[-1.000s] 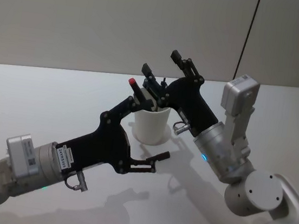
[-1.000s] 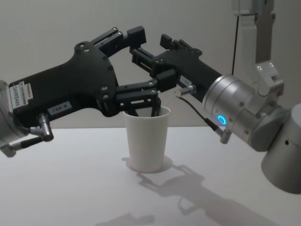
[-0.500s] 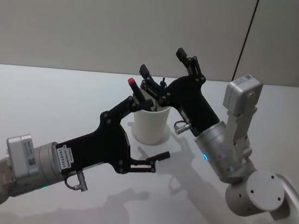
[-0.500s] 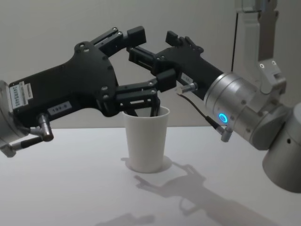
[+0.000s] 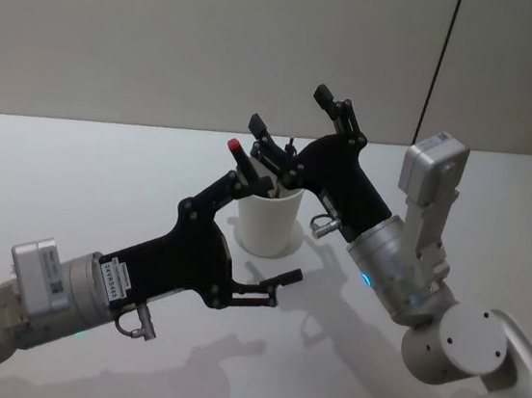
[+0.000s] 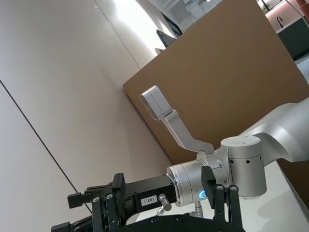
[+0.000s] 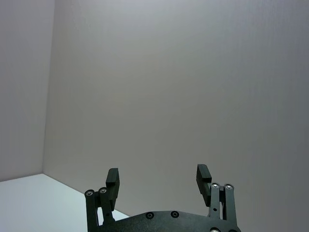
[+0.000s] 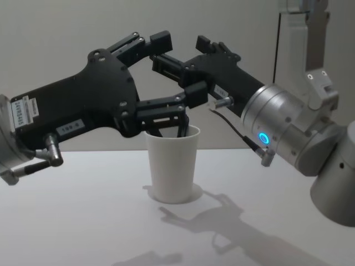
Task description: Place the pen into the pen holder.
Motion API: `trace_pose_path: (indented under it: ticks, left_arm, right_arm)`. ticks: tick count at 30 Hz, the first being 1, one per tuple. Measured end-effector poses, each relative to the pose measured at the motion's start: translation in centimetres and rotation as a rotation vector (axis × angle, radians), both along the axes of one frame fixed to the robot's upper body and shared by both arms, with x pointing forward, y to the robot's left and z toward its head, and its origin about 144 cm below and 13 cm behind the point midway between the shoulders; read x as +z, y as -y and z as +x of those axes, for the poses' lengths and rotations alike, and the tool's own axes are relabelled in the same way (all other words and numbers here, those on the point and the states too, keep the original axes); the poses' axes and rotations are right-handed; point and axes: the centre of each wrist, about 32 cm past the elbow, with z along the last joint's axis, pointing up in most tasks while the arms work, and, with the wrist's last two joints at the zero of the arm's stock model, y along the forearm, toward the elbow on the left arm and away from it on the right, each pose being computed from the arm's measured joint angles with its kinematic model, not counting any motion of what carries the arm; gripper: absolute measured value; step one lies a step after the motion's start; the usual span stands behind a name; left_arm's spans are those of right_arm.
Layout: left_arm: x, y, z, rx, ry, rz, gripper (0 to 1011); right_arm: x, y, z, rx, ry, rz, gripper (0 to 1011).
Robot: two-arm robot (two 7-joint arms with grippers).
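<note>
The pen holder (image 5: pixel 268 224) (image 8: pixel 172 166), a white paper cup, stands on the table at centre. A dark pen with a red end (image 5: pixel 235 145) leans in it, its lower part showing as a dark rod (image 8: pixel 182 123) inside the rim. My left gripper (image 5: pixel 268 228) (image 8: pixel 172 71) reaches in from the lower left and is open wide, one finger above the cup beside the pen and the other in front of the cup. I cannot tell whether the upper finger touches the pen. My right gripper (image 5: pixel 291 110) (image 8: pixel 180 52) (image 7: pixel 158 176) hovers open above the cup, holding nothing.
The pale table (image 5: pixel 104 170) spreads out around the cup, with a plain wall behind it. Both forearms cross the space in front of the cup, the right arm's silver wrist (image 8: pixel 277 127) close by on the right.
My right gripper has opened wider. The left gripper, the pen and the cup have not moved.
</note>
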Motion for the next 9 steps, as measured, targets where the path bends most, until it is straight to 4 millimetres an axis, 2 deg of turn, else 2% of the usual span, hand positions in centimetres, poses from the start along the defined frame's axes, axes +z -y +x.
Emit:
trace_pose_path:
  ticks: [9]
  left_arm:
    - [0.0, 0.0, 0.0, 0.0, 0.0, 0.0, 1004]
  right_arm:
    - [0.0, 0.01, -0.02, 0.0, 0.0, 0.001, 1001]
